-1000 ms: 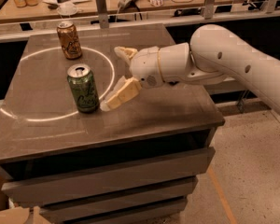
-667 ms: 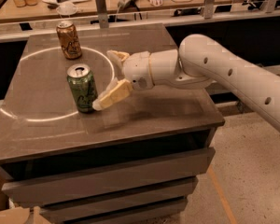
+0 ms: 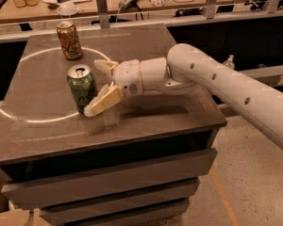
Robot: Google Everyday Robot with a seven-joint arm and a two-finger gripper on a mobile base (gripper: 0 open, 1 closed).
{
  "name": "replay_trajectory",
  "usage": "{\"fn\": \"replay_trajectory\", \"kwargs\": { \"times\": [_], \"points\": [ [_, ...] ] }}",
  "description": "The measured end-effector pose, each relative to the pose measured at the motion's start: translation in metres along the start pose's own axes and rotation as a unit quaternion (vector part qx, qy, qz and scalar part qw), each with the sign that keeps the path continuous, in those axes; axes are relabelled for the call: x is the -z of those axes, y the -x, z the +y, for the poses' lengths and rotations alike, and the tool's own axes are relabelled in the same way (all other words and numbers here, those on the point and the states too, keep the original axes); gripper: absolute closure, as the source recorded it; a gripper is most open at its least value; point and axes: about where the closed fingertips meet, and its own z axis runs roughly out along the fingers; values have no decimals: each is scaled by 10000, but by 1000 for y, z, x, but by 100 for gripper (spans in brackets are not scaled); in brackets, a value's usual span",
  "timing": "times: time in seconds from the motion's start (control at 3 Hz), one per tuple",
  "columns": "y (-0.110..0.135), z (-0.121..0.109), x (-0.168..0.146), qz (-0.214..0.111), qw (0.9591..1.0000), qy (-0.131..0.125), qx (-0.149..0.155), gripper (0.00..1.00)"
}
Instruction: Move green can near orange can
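I see the gripper (image 3: pixel 95 87) spread wide over the dark table (image 3: pixel 146 121). Its nearer finger (image 3: pixel 104 100) is right against the foot of the upright green can (image 3: pixel 81 89), and the other is just beside the can's top. Farther back, apart from it, the orange can (image 3: pixel 69 40) stands upright.

**Two cans, one gripper, one tabletop**

Two drink cans stand on the single tabletop (image 3: pixel 179 112): one green can (image 3: pixel 81 89) toward the left edge and one orange can (image 3: pixel 69 40) near the far edge. One arm (image 3: pixel 226 84) carries one gripper (image 3: pixel 94 88), mid-tabletop beside the green can, its two fingers (image 3: pixel 104 102) spread. One pale ring (image 3: pixel 33 120) marks the top. Three drawer fronts (image 3: pixel 108 178) sit below the near edge.
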Motion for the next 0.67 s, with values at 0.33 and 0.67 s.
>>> {"fn": "replay_trajectory", "kwargs": {
  "times": [0.33, 0.67],
  "points": [
    [-3, 12, -10, -56, 9995, 286, -78, 15],
    [-5, 18, -14, -5, 9989, 462, -86, 38]
  ]
}}
